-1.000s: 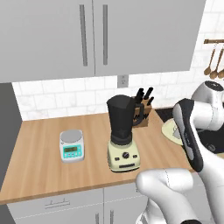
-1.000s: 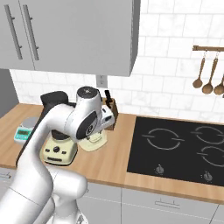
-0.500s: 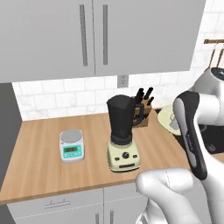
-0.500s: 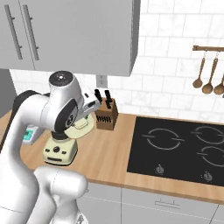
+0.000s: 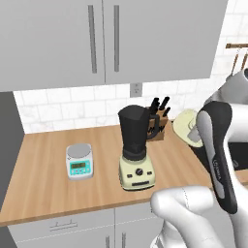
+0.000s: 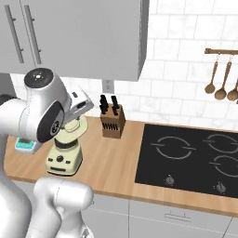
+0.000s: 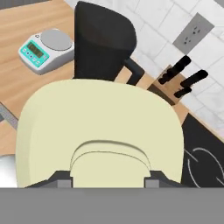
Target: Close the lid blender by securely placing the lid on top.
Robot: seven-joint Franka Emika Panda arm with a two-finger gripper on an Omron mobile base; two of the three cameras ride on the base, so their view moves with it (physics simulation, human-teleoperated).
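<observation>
1. Gripper (image 7: 104, 178): in the hand view its two dark fingertips clamp the raised centre knob of the lid from either side; the pincer is pinching the lid.
2. Lid (image 7: 103, 131): pale cream-yellow rounded square, held directly in the gripper. In the left base view the lid (image 5: 188, 127) hangs in the air beside the arm's forearm.
3. Blender (image 7: 101, 43): just beyond the held lid, its dark jar open-mouthed, handle toward the knife block. In the left base view the blender (image 5: 136, 149) stands on the wooden counter (image 5: 43, 184), apart from the lid.
4. Scale (image 7: 45, 49): beyond the lid, to the far side of the jar, on the counter.
5. Knife block (image 7: 174, 85): farther on, against the tiled wall.
6. Cooktop (image 6: 190, 158): black, beside the knife block.
</observation>
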